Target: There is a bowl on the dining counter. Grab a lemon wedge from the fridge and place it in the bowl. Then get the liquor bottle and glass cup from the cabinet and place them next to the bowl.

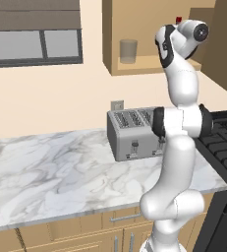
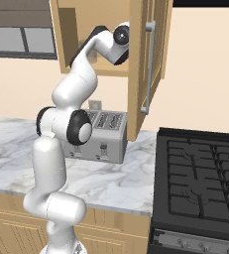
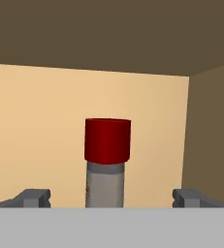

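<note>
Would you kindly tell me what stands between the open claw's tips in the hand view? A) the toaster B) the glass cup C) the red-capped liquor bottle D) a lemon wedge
C: the liquor bottle, red cap on top, stands centred ahead of the open claw inside the cabinet.

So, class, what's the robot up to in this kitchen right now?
The arm reaches up into the open cabinet above the toaster. Its gripper is lined up on the bottle, the jaws wide open either side of the neck below the red cap, nothing gripped yet. The cup stands on the shelf to the left, untouched.
</note>
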You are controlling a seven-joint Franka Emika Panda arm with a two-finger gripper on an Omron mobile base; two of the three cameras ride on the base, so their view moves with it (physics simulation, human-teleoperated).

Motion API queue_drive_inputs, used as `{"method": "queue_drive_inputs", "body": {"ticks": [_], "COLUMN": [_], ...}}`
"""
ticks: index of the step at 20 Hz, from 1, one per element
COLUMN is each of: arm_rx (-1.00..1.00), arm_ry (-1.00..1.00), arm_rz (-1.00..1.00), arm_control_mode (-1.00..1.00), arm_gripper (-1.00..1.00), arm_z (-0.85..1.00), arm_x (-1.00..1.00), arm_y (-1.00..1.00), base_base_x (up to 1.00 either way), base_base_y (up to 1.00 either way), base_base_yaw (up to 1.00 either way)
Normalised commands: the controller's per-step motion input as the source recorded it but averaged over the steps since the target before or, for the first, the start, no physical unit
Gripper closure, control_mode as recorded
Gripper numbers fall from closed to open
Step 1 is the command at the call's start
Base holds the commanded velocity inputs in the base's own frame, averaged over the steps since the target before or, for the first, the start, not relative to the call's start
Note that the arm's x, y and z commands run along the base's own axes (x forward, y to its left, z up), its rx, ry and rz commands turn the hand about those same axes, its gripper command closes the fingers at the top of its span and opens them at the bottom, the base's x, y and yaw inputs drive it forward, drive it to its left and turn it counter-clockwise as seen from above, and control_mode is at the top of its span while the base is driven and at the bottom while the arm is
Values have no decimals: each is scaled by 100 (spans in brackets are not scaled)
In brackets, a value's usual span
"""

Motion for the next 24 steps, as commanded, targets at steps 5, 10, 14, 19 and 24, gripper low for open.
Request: {"method": "queue_drive_inputs", "body": {"ticks": [5, 10, 14, 19, 24], "arm_rx": [0, 0, 0, 0, 0], "arm_ry": [0, 0, 0, 0, 0], "arm_rz": [0, 0, 0, 0, 0], "arm_control_mode": [-100, -100, -100, -100, -100], "arm_gripper": [100, 100, 100, 100, 100], "arm_z": [-2, 0, 0, 0, 0], "arm_x": [20, 11, 1, 0, 0], "arm_y": [0, 0, 0, 0, 0], "base_base_x": [0, 0, 0, 0, 0], "base_base_y": [0, 0, 0, 0, 0], "base_base_yaw": [0, 0, 0, 0, 0]}}
